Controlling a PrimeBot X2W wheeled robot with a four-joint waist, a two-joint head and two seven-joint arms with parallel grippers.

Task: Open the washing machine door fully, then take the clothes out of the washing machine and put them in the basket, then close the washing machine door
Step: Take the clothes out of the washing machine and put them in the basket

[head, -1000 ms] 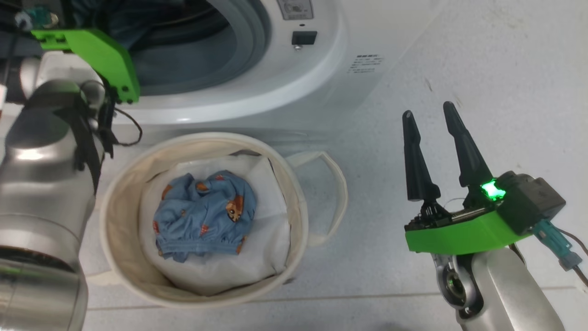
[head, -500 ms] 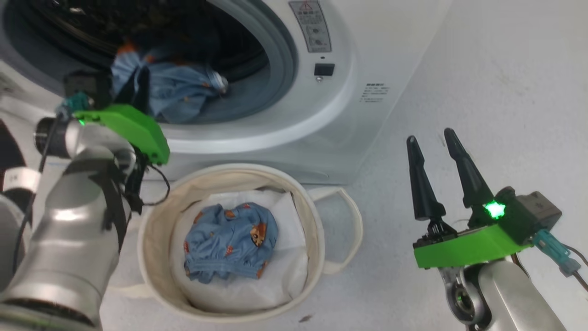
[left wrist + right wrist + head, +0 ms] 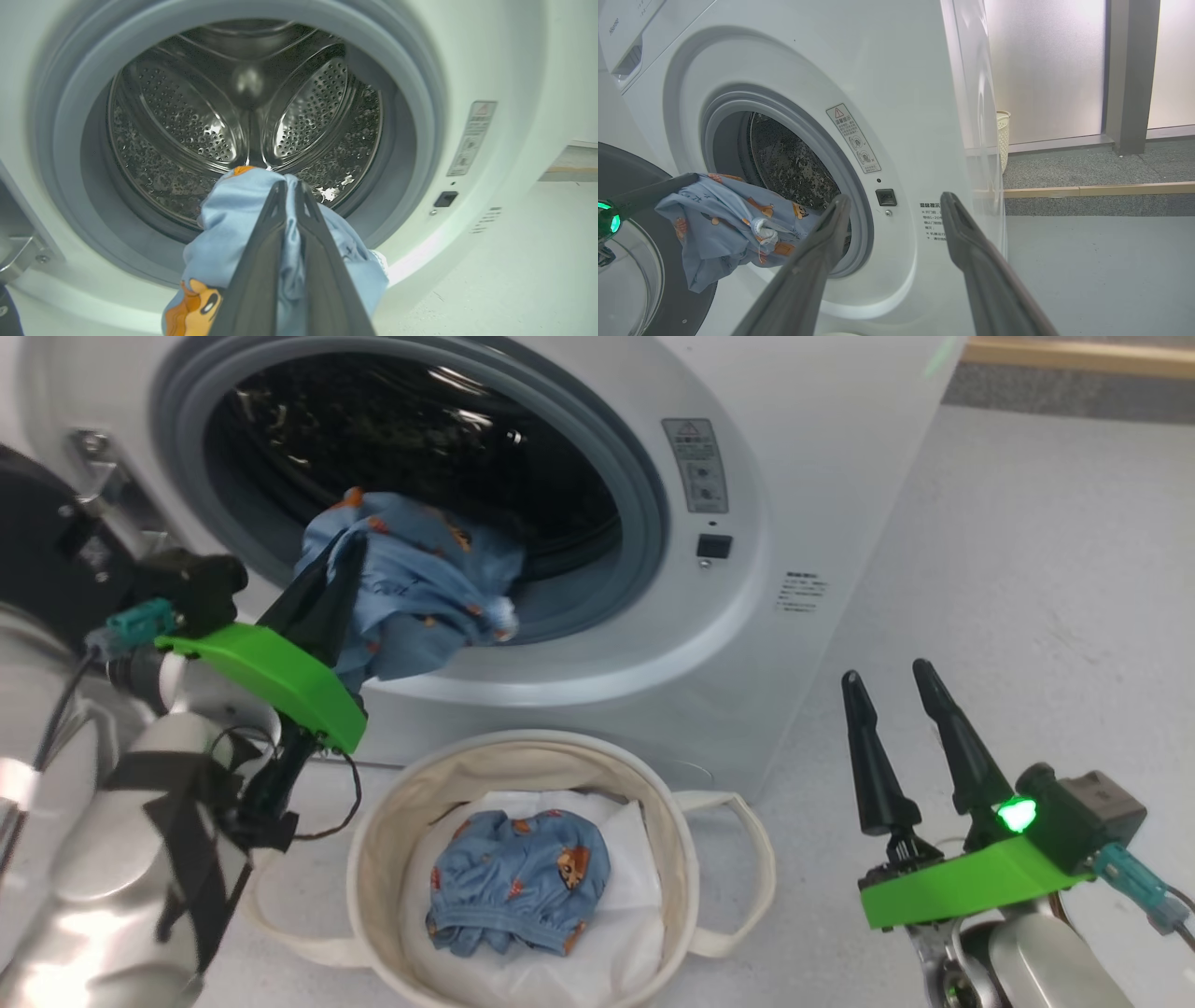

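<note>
Step in hand: one more garment (image 3: 420,579) out of the washer (image 3: 840,448), bound for the basket (image 3: 523,765).

Left gripper (image 3: 290,186): pinched tight on a fold of the blue printed garment, just outside the drum (image 3: 196,140), above the lower lip. Bulk of cloth hangs below and behind the fingers, tail draped toward the grey seal (image 3: 644,513). Cannot tell whether the tail end touches the seal.

Right gripper (image 3: 887,672): fingers wide apart, nothing between them, well right of the basket, above the floor (image 3: 1027,569).

Basket: on the floor just in front of the washer, below the mouth. Other garment (image 3: 518,891) lying in it on the white liner (image 3: 616,859).

Door (image 3: 33,560): swung open at left, close behind the left arm.

Risks from here:
- Thin pinch on a single fold. With a quick swing, likely slip and a drop on the floor short of the basket.
- Tail dragging over the seal. Snag there means cloth tugged from the grip, or left hanging in the mouth and later trapped by the door.
- Left arm near door and hinge (image 3: 93,457). Possible knock on a wide sweep back.
- Loose cable (image 3: 358,793) under the left wrist, near the basket rim. Could hook the rim on the way down and shift or tip the basket.
- Drum front hidden by held cloth. Easy to miss anything left there.
</note>
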